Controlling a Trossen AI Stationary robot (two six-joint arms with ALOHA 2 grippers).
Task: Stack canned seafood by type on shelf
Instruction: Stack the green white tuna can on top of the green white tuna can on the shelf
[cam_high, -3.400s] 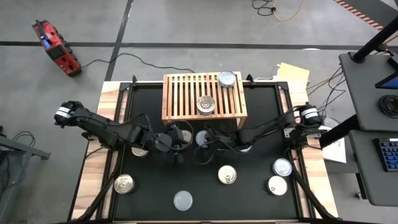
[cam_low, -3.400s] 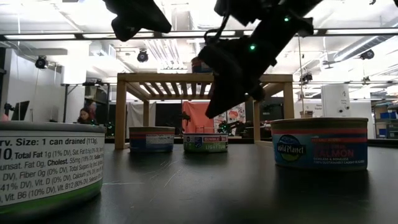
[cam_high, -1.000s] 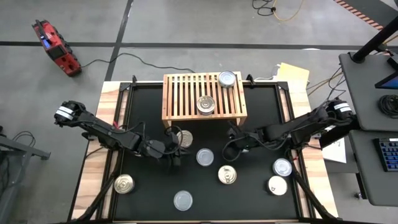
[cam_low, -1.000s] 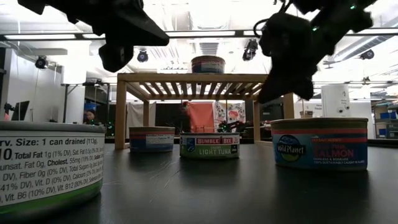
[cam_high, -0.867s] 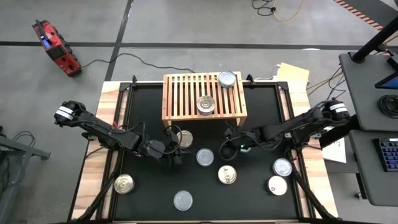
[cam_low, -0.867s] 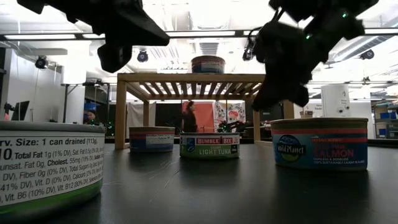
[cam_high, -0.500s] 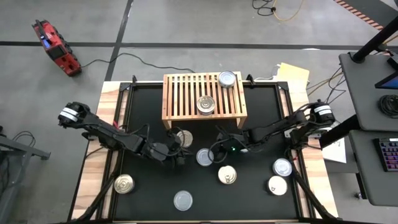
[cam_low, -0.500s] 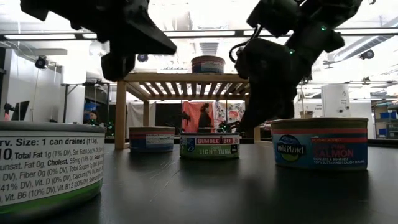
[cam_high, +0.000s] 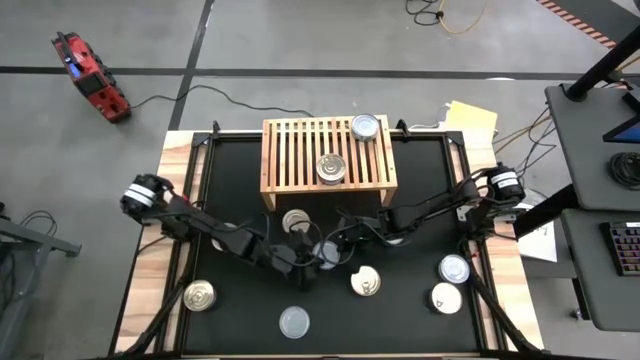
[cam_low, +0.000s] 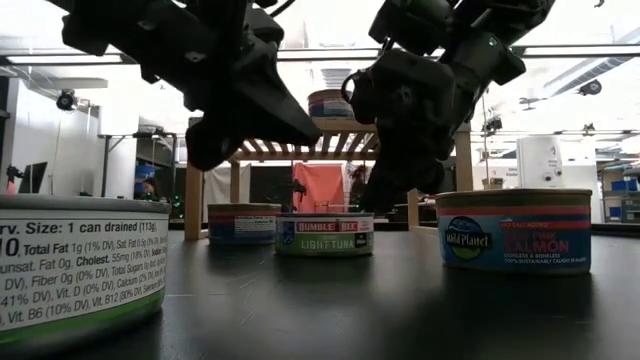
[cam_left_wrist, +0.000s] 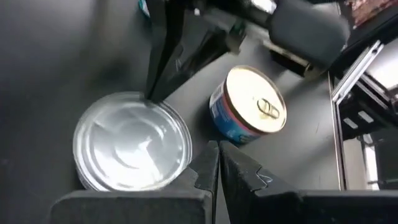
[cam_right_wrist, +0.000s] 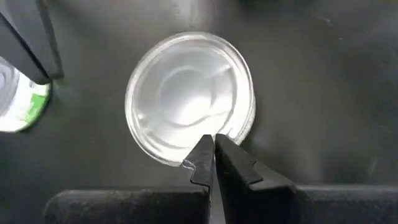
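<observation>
Both the left gripper (cam_left_wrist: 214, 163) and right gripper (cam_right_wrist: 211, 152) are clenched empty, flanking one silver-lidded can (cam_high: 328, 251) on the desk (cam_high: 240, 195), apparently to nudge it.

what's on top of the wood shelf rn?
Two round silver-lidded metal tins sit on the slatted light-wood shelf: one near its front edge, one at its back right corner. Under the slats is hidden from above.
</observation>
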